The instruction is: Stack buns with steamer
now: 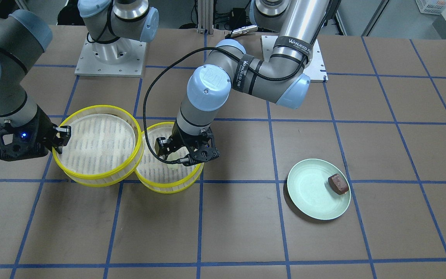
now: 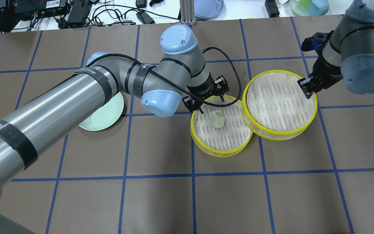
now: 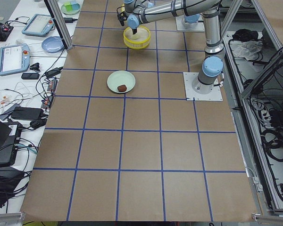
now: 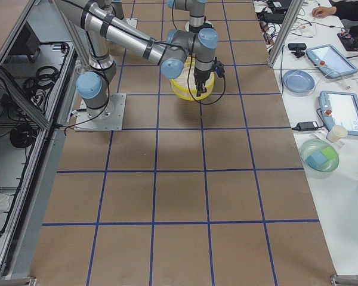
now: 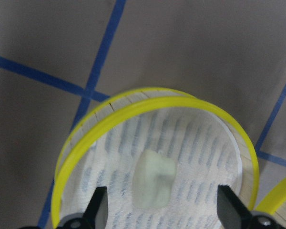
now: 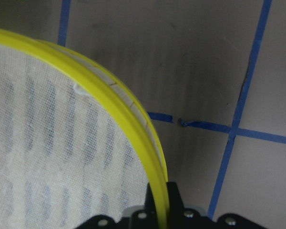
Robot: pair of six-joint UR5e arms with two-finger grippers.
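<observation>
Two round, shallow, yellow-rimmed steamer trays are showing at the brown gridded bench (image 2: 161, 201): the left tray (image 2: 235, 138) and the right tray (image 2: 278, 100). Two small buns are showing: one cream-white rounded bun (image 2: 218, 119), one dark red-brown blocky bun (image 1: 338, 183). One pale green round plate (image 1: 308, 190) is lying there too

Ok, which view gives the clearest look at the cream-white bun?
The left wrist view: the cream-white bun lies large, unobstructed on the liner of the steamer tray, under the open left gripper. Overhead shows it small but clear; front-facing mostly hides it behind the gripper; side views are too distant.
</observation>
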